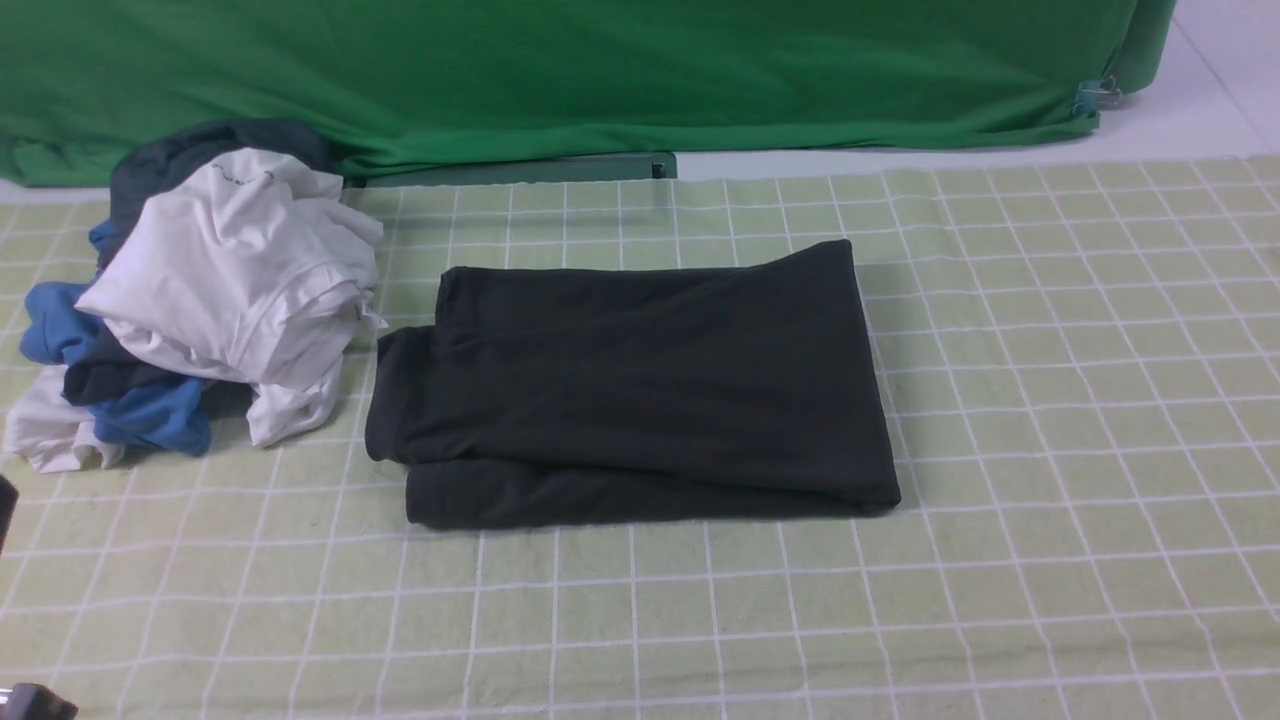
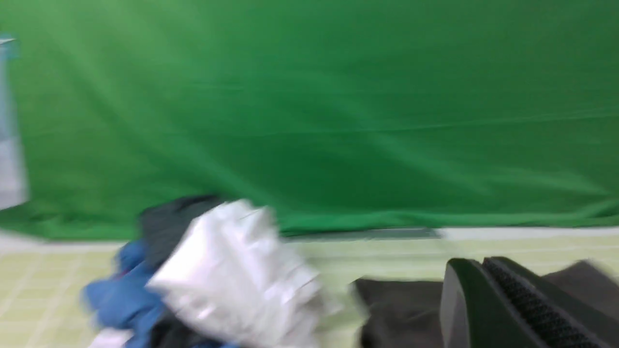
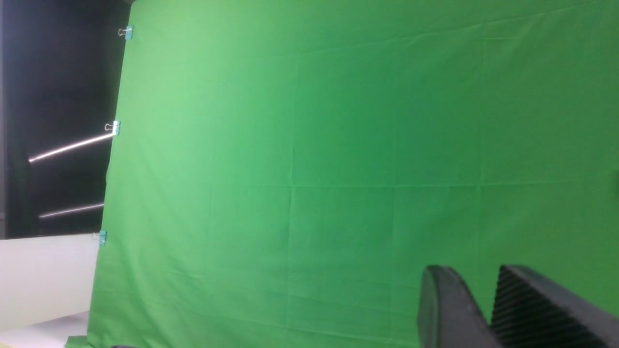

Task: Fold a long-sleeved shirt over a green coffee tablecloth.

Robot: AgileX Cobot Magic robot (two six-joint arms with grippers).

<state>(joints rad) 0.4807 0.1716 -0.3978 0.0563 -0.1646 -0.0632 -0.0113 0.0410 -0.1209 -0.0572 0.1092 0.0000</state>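
The black long-sleeved shirt [image 1: 630,385] lies folded into a flat rectangle in the middle of the pale yellow-green gridded tablecloth [image 1: 1050,450]; its chest print is hidden. No gripper touches it. In the blurred left wrist view, my left gripper [image 2: 476,263] is shut and empty, hovering above the cloth with the shirt [image 2: 401,309] behind it. My right gripper [image 3: 476,270] faces the plain deep-green backdrop [image 3: 314,169], its fingertips a small gap apart with nothing between them. Neither gripper's fingertips show in the front view.
A crumpled pile of white, blue and dark garments [image 1: 230,280] sits at the cloth's far left, beside the shirt. The deep-green backdrop [image 1: 600,70] hangs along the back, with a clip [image 1: 1095,98] at its right corner. Dark arm parts [image 1: 35,703] show at the lower left edge.
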